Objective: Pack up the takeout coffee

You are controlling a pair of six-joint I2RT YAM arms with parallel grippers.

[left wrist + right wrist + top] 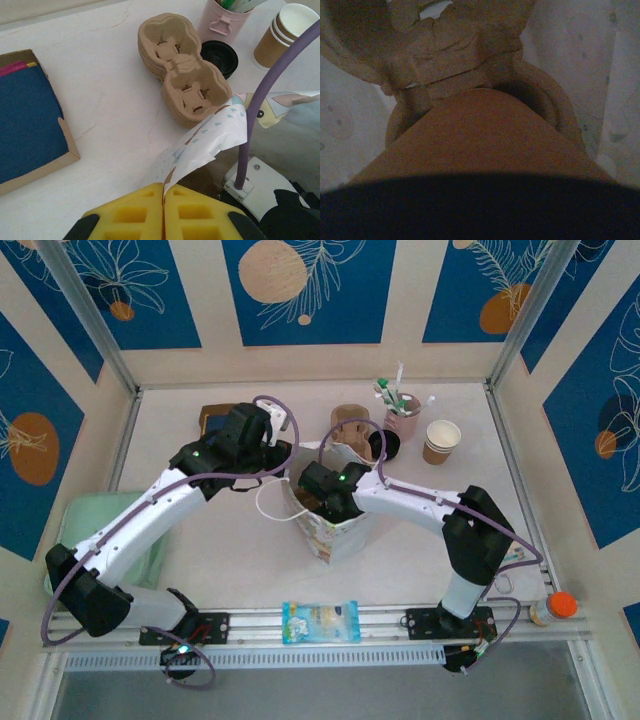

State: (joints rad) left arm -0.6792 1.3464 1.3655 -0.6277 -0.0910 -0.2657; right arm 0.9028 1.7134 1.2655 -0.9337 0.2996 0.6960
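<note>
The takeout coffee (480, 135), a kraft-brown cup, fills the near part of the dim right wrist view, and my right gripper (320, 487) is shut on it down inside the mouth of the patterned white paper bag (340, 535). Its fingers are hidden by the cup. Just beyond the cup lies a pulp cup carrier (465, 45) on the bag's floor, with a round socket (547, 102) right behind the cup. My left gripper (163, 192) is shut on the bag's top edge (215, 135), yellow pads (130, 215) pinching the paper.
Behind the bag are a stack of pulp carriers (350, 425), a black lid (385, 445), a pink cup of stirrers (403, 415) and nested brown cups (441, 440). A cardboard box of napkins (212, 418) sits back left. A snack packet (320, 620) lies on the front rail.
</note>
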